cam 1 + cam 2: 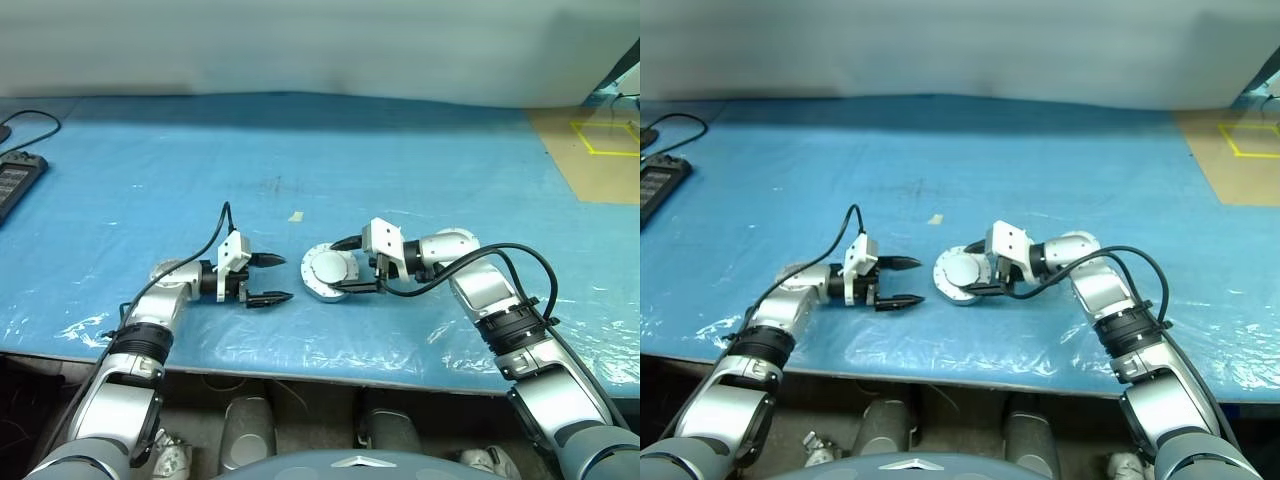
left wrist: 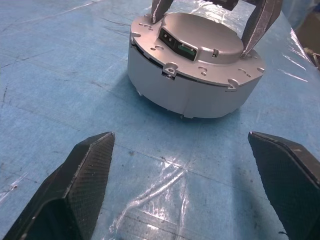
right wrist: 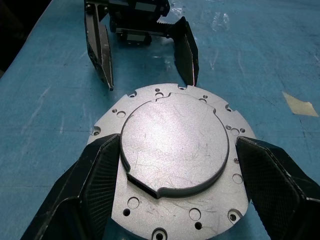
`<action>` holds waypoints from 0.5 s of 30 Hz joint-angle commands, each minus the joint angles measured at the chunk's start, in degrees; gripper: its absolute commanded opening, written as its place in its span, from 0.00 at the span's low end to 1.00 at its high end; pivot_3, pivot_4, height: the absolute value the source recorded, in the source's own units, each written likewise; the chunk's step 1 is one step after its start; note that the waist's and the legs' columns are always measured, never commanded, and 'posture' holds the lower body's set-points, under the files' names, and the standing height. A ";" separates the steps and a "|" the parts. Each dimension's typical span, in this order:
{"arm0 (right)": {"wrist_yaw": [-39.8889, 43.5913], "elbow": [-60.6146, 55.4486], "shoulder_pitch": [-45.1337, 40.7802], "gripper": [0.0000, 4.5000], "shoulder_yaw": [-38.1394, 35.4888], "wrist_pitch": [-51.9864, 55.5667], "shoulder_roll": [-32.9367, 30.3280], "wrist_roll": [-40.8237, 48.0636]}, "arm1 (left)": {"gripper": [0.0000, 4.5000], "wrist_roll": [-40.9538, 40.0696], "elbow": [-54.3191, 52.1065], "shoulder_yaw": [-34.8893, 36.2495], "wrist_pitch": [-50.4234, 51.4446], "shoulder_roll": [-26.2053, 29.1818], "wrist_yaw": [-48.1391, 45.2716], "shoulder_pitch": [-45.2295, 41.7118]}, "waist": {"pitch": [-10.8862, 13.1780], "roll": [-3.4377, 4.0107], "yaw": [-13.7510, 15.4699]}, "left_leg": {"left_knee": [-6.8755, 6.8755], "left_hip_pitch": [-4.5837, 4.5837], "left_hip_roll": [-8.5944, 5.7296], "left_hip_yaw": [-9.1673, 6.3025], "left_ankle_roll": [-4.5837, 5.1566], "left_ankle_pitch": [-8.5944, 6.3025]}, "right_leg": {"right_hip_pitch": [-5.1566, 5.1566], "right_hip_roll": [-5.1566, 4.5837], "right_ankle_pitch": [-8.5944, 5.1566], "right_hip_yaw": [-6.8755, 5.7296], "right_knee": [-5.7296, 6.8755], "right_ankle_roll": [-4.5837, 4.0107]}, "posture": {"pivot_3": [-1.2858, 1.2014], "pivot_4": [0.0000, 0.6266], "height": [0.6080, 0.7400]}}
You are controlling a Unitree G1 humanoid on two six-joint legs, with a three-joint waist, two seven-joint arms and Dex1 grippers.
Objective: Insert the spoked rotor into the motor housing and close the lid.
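Lid sits on the housing — smooth grey face up, flange holes all round, a dark gap seen at the seam from the left wrist view. Rotor presumably inside; cannot confirm, it is covered.

Landmark: the housing, on the blue sheet near the front edge.

Right gripper: fingers spread wide, straddling the lid's raised centre, one finger on each side of it. Whether the pads touch the lid cannot be told. Points across toward the left gripper, tilted down.

Left gripper: wide open, empty, just beside the housing on its left, pointing straight at its side wall.

Key relation — housing is round, no long axis; right gripper is at it, left is apart. Judgement: lid may not be fully closed; next is likely the left gripper's grip on the housing.
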 commanded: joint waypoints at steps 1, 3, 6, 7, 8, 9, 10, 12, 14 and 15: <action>-1.47 1.45 0.70 0.86 0.80 0.38 -1.12 -2.77 | 1.00 -0.95 -1.16 0.81 0.61 -0.21 1.05 -0.37 | 0.00 0.00 0.00 | 0.00 0.00 0.00 0.00 0.00 0.00 | 0.00 0.00 0.00 0.00 0.00 0.00 | 0.52 0.24 1.00; -1.49 1.29 0.85 0.86 0.83 0.51 -1.13 -2.66 | 1.00 -1.94 -1.00 1.76 1.77 -0.49 1.77 -1.30 | 0.00 0.00 0.00 | 0.00 0.00 0.00 0.00 0.00 0.00 | 0.00 0.00 0.00 0.00 0.00 0.00 | 0.52 0.24 1.00; -1.60 1.08 1.01 0.85 0.91 0.64 -1.07 -2.56 | 0.92 -4.38 -2.05 2.51 5.57 -0.75 0.73 -2.32 | 0.00 0.00 0.00 | 0.00 0.00 0.00 0.00 0.00 0.00 | 0.00 0.00 0.00 0.00 0.00 0.00 | 0.52 0.24 1.00; -1.66 1.05 1.05 0.85 0.92 0.69 -1.03 -2.52 | 0.87 -5.09 -2.67 2.50 6.88 -0.78 0.14 -2.50 | 0.00 0.00 -0.01 | 0.00 0.00 0.00 0.00 0.00 0.00 | 0.00 0.00 0.00 0.00 0.00 0.00 | 0.52 0.24 1.00; -1.72 1.06 1.07 0.85 0.94 0.70 -1.00 -2.52 | 0.78 -5.53 -3.27 2.48 7.55 -0.87 -0.17 -2.59 | 0.00 0.00 -0.02 | 0.00 0.00 0.00 0.00 0.00 0.00 | 0.00 0.00 0.00 0.01 0.00 0.00 | 0.52 0.24 1.00; -1.81 1.05 1.07 0.85 0.94 0.71 -0.97 -2.54 | 0.73 -5.85 -3.77 2.55 7.63 -1.11 -0.06 -2.71 | 0.00 0.00 -0.03 | 0.00 0.00 0.00 0.00 0.00 0.00 | 0.00 0.00 0.00 0.00 0.00 0.00 | 0.52 0.24 1.00; -1.91 1.04 1.07 0.85 0.91 0.73 -0.95 -2.56 | 0.65 -6.19 -4.25 2.63 7.93 -1.35 0.05 -2.81 | 0.00 0.00 -0.03 | 0.00 0.00 0.00 0.00 0.00 0.00 | 0.00 0.01 0.00 0.00 -0.01 0.00 | 0.52 0.24 1.00; -2.08 1.04 1.07 0.85 0.84 0.78 -0.93 -2.58 | 0.51 -6.55 -5.07 2.63 8.14 -1.65 0.20 -2.90 | 0.00 0.00 -0.03 | 0.00 -0.01 0.00 0.00 0.00 0.00 | 0.00 0.00 0.00 0.00 -0.02 0.00 | 0.52 0.24 1.00; -2.26 1.11 1.09 0.85 0.74 0.78 -0.95 -2.60 | 0.36 -6.88 -5.54 2.76 8.24 -1.98 0.50 -3.09 | 0.00 0.00 -0.04 | 0.00 0.00 0.00 0.00 0.01 -0.01 | 0.00 0.00 0.00 0.00 -0.02 0.00 | 0.52 0.24 1.00; -2.33 1.13 1.10 0.85 0.71 0.76 -0.98 -2.62 | 0.26 -6.98 -5.51 2.83 8.19 -2.07 0.64 -3.32 | 0.00 0.00 -0.04 | 0.00 0.00 0.00 0.00 0.02 -0.01 | 0.00 0.00 0.00 0.00 -0.01 0.00 | 0.52 0.24 1.00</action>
